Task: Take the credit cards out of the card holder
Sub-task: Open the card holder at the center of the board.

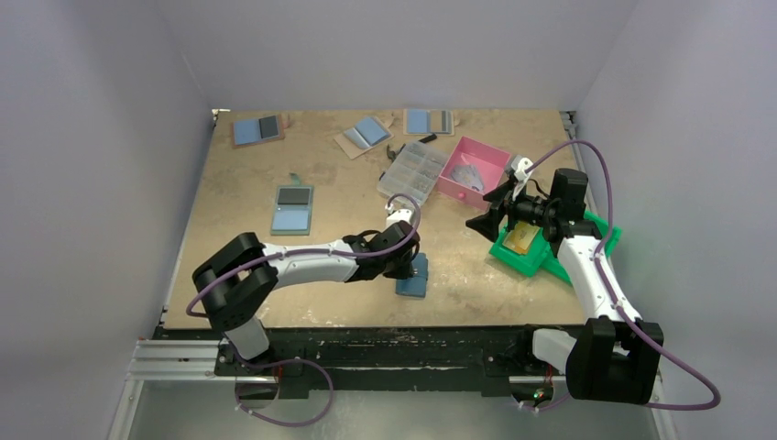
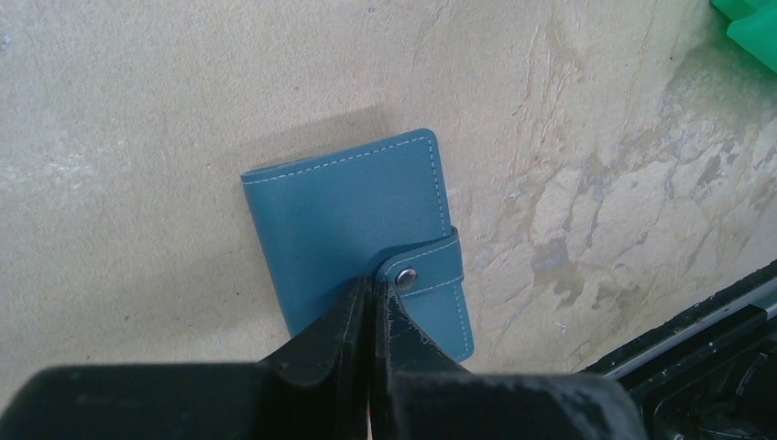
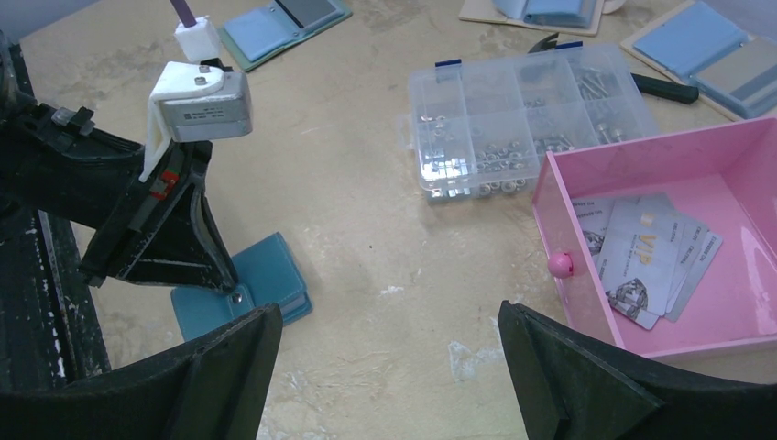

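The card holder (image 1: 412, 280) (image 2: 353, 220) (image 3: 268, 268) lies shut on the table near the front edge, a teal-blue cover with white stitching. Its strap (image 2: 431, 270) is snapped down by a metal stud. My left gripper (image 1: 409, 264) (image 2: 377, 282) (image 3: 234, 291) is shut, its tips meeting on the strap's free end beside the stud. No credit cards show at the holder. My right gripper (image 1: 478, 223) (image 3: 389, 310) hangs wide open above bare table to the right, holding nothing.
A pink box (image 1: 499, 156) (image 3: 550, 183) holds several cards (image 3: 646, 261). Beside it is a clear parts organiser (image 1: 414, 171) (image 3: 522, 119). A green tray (image 1: 541, 261) sits under the right arm. Other holders lie at the left (image 1: 292, 209) and back (image 1: 257, 129).
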`<act>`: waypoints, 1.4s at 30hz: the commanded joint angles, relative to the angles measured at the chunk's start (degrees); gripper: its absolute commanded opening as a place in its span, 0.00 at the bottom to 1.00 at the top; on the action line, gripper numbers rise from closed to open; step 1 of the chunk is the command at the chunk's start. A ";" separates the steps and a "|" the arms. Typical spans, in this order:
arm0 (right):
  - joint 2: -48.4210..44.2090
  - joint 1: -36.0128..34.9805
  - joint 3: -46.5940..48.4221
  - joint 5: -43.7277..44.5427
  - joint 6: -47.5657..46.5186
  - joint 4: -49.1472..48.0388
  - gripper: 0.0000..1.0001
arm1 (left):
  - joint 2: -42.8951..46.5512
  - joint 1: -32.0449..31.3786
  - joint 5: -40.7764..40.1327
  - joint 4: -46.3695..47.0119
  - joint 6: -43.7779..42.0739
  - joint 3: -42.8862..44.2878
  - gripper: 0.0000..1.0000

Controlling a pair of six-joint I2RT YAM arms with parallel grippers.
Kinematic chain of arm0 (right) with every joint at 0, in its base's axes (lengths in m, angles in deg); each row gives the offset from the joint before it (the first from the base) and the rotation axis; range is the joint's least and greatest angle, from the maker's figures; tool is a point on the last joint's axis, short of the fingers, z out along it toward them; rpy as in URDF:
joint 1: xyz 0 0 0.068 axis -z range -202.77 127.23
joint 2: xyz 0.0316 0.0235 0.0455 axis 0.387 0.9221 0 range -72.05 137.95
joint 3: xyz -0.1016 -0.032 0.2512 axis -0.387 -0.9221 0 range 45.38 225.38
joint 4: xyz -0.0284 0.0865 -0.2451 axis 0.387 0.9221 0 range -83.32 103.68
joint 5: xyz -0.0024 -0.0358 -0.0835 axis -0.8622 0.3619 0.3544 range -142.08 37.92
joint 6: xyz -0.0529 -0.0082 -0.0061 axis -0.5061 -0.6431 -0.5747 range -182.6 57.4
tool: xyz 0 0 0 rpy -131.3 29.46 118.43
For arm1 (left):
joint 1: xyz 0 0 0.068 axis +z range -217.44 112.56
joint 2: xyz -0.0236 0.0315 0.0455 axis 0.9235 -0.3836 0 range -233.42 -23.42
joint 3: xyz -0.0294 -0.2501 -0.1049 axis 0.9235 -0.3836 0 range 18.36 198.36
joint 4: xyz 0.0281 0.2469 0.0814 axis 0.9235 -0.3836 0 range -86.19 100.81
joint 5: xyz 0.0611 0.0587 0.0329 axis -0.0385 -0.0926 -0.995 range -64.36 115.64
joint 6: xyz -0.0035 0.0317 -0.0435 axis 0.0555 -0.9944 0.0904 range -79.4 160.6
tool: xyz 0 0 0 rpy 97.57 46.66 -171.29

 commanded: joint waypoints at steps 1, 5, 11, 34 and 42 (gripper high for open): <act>-0.22 0.30 -0.59 -0.87 -0.79 -0.74 0.99 | 5.38 -0.25 -2.61 3.82 -0.99 -2.72 0.00; 0.04 0.30 -0.59 -1.06 -0.64 -0.71 0.99 | 8.81 -0.25 -1.77 9.41 -3.11 -5.07 0.00; 0.84 -1.27 -1.26 -1.22 -0.38 -0.48 0.99 | 7.52 0.11 0.39 10.12 -3.80 -4.09 0.00; 13.03 -41.99 -0.44 24.34 -30.23 5.78 0.77 | 15.07 8.51 8.23 25.14 4.98 -22.64 0.12; 17.28 -43.46 0.94 25.76 -28.31 5.21 0.67 | 14.90 8.71 8.97 27.13 5.60 -24.05 0.28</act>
